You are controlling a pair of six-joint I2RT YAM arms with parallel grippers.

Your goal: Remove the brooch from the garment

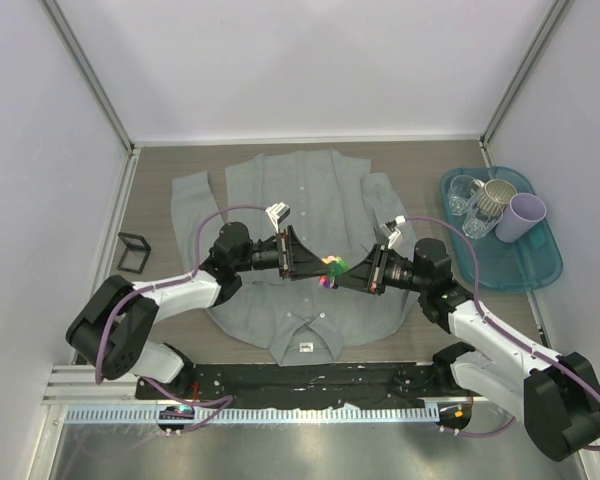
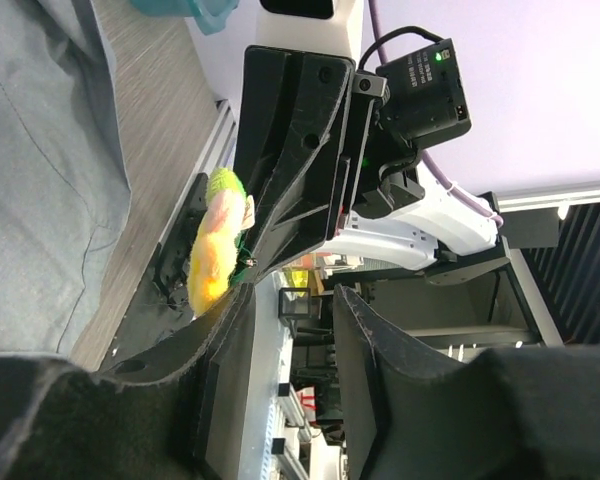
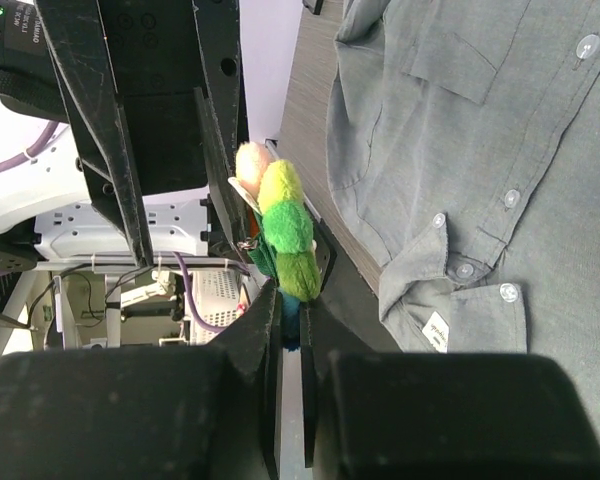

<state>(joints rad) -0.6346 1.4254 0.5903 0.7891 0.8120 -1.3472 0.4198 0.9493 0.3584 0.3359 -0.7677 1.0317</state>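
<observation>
Right hand [image 3: 290, 305] pinches the brooch [image 3: 285, 230] over the garment [image 1: 270, 190]; left hand [image 2: 292, 297] gapes open beside it.

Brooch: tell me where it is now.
In the top view the brooch sits mid-frame over the garment, pinched in the right gripper, the left gripper just beside it.
</observation>
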